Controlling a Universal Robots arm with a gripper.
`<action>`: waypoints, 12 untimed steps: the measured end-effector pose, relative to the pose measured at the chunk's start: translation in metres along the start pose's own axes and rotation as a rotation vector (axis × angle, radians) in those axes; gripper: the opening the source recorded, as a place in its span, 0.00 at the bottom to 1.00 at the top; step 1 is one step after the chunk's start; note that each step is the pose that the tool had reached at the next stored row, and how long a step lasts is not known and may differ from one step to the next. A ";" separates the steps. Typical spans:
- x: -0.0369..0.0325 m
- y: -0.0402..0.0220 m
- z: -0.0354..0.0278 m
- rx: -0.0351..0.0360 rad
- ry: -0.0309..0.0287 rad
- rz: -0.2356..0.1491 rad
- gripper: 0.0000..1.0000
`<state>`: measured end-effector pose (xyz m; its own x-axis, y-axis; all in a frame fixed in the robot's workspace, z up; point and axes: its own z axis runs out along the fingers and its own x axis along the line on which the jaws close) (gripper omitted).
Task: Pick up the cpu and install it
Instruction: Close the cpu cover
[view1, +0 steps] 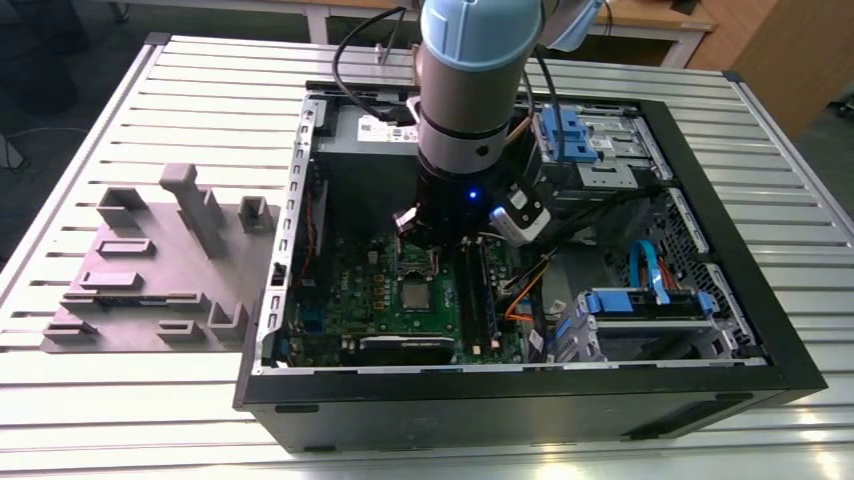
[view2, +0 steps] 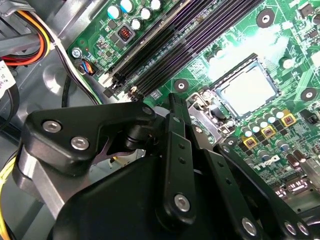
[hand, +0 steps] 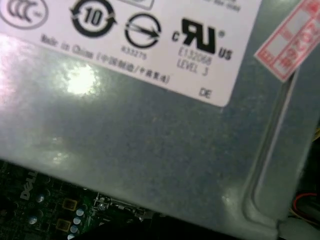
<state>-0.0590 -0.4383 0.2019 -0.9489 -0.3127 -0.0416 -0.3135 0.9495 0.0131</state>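
A: Where did the cpu sit?
B: Flat in the motherboard socket, apart from the pincer. Whether the pincer was apart or together: cannot tell.
A: Handling?
B: Judged light, stiff and fragile underneath. Take it by opposite edges and keep it level.
A: Views?
B: The second wrist view showed the socket close up. The exterior view showed the case on the counter. The first wrist view showed the grey box.

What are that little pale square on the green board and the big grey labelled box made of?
The cpu looks metal-topped: pale silver-grey, dull sheen. The grey box is probably sheet metal, matte finish: pressed ridge, soft glare spots.
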 end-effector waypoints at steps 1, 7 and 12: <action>0.0000 0.0001 0.0002 -0.0001 -0.0005 0.000 0.10; 0.0006 0.0006 0.0008 0.0011 -0.0039 0.000 0.10; 0.0010 0.0008 0.0011 0.0019 -0.0066 0.000 0.10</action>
<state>-0.0602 -0.4379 0.2008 -0.9486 -0.3128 -0.0482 -0.3137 0.9495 0.0111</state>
